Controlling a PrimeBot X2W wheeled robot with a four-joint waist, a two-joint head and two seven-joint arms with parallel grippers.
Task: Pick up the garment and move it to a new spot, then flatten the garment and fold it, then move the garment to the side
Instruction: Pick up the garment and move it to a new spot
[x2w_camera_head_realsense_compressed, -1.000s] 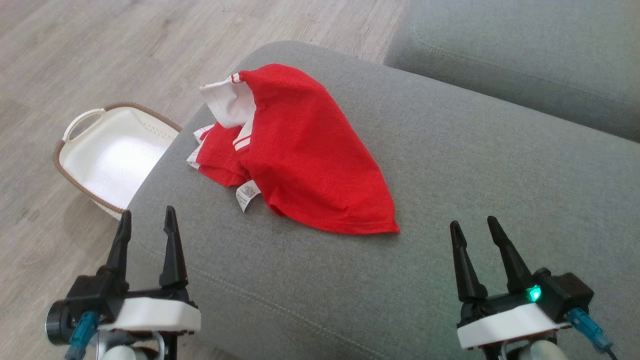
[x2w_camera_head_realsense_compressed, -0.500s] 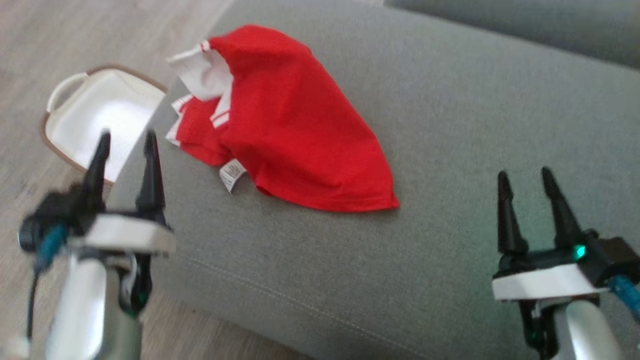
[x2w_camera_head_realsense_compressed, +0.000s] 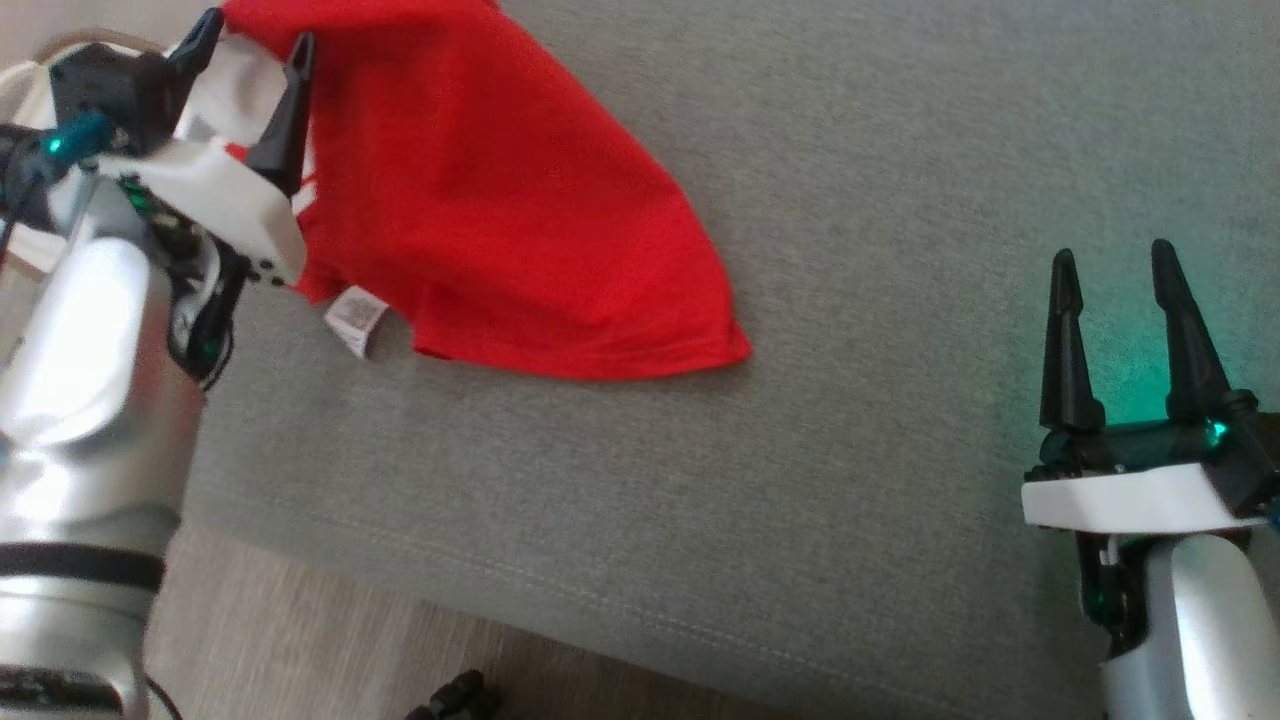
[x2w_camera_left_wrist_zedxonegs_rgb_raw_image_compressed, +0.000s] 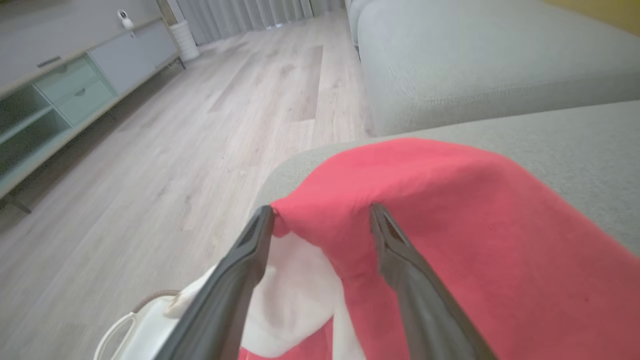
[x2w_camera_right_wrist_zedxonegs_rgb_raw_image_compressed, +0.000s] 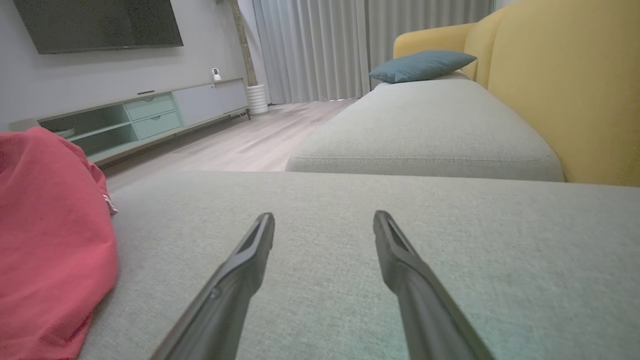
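Since the frame a second earlier, the left gripper (x2w_camera_head_realsense_compressed: 252, 40) had travelled from the near edge of the grey seat cushion (x2w_camera_head_realsense_compressed: 800, 480) up to the far-left end of the red garment (x2w_camera_head_realsense_compressed: 480, 200). The head camera had also tipped downward, so the scene's apparent shift was no move of the cloth. The garment lay in a crumpled heap on the cushion's left part, close to the edge above the white basket (x2w_camera_left_wrist_zedxonegs_rgb_raw_image_compressed: 130, 330). The left jaws stood fully apart, straddling the ridge where red cloth met the white panel (x2w_camera_left_wrist_zedxonegs_rgb_raw_image_compressed: 295, 300), with nothing gripped. Contact at the tips could not be confirmed. The right gripper (x2w_camera_head_realsense_compressed: 1112, 255) hovered wide open and empty over bare cushion, well apart from the garment. By appearance the garment was a light, limp knit, likely to sag and spill open when raised. A pinch on the bunched ridge was judged soundest, and the loose care label (x2w_camera_head_realsense_compressed: 355, 322) was unfit as a hold.
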